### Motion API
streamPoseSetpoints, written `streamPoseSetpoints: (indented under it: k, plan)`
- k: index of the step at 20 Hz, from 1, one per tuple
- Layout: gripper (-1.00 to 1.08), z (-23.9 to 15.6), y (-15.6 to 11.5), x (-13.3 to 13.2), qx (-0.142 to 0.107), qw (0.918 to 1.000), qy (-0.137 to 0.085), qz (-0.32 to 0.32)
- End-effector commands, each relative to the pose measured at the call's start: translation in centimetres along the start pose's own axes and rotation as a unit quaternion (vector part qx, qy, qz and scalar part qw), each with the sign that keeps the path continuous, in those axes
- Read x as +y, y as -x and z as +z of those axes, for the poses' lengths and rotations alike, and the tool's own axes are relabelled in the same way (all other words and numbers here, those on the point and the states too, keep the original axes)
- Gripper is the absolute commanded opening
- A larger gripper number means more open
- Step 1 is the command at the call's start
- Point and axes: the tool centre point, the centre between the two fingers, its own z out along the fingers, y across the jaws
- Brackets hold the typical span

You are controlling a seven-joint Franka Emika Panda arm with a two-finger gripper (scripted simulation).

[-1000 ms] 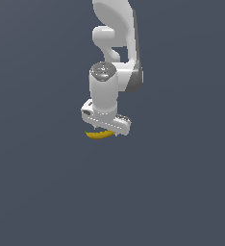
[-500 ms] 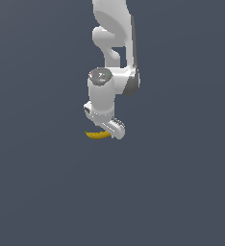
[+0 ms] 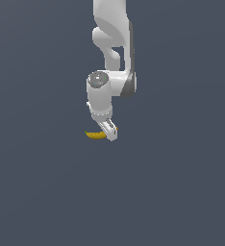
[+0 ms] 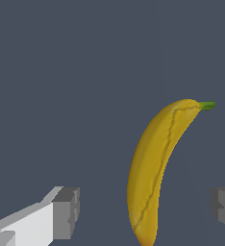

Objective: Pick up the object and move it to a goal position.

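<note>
- Glossy white arm [image 3: 112, 33], rounded segments stacked.
- Grey band at the wrist joint [image 3: 131, 85].
- Grey round cap [image 3: 98, 78] up top.
- White gripper [image 4: 143, 211], dark grey finger pads [image 4: 66, 213].

The arm [image 3: 112, 53] looks like smooth white plastic with a soft sheen, its joint collar a darker grey band. The fingers [image 4: 66, 213] end in matt grey pads, faintly blocky (rubbery, I would say). The banana [image 4: 155, 168] has a smooth, waxy yellow skin with a thin dark seam along it and a green stem tip. The desk [image 3: 181, 182] is a flat, matt slate-blue surface without any texture.
</note>
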Motion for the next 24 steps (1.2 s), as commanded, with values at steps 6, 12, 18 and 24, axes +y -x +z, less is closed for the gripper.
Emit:
streamPoseSetpoints:
  k: [6, 12, 18, 24]
  plan:
    - [1.0, 1.6, 0.2, 1.8, 0.001, 0.9933, -0.001, 0.116]
    - [1.0, 2.3, 0.3, 2.9, 0.003, 0.9839, -0.001, 0.179]
    - [1.0, 2.8, 0.3, 3.5, 0.004, 0.9771, -0.001, 0.213]
    - [1.0, 2.8, 0.3, 3.6, 0.004, 0.9762, -0.001, 0.217]
